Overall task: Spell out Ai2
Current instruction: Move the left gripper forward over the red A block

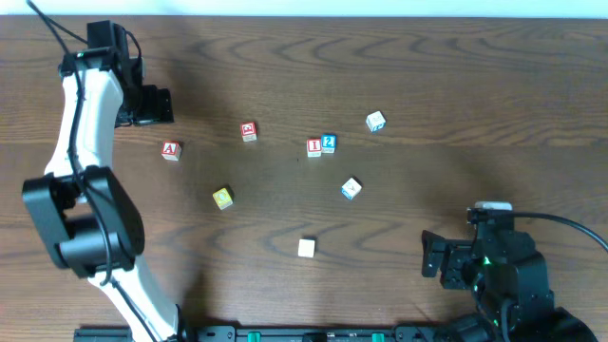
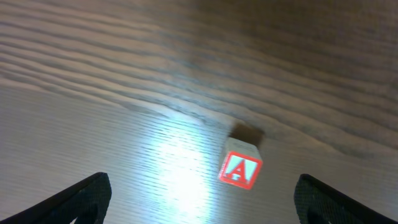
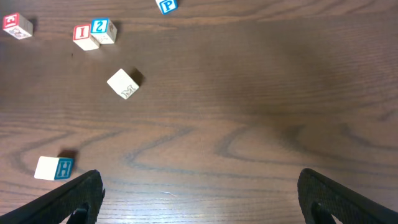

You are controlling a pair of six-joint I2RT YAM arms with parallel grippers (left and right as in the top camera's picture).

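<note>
Red-lettered A block [image 1: 170, 150] lies well apart from the touching I block [image 1: 313, 146] and 2 block [image 1: 329, 142], so fetching it seems the step: the wide-open left gripper [image 2: 202, 186] must lower astride it.

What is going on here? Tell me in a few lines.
Two robot arms are spelling Ai2 with letter blocks on a wooden table. The left pincer is open and aimed at the red A block, which lies off to the left, not yet gripped. The I block and 2 block stand side by side in the middle. The right pincer is open, holds nothing, and hovers over the table's front right part.
</note>
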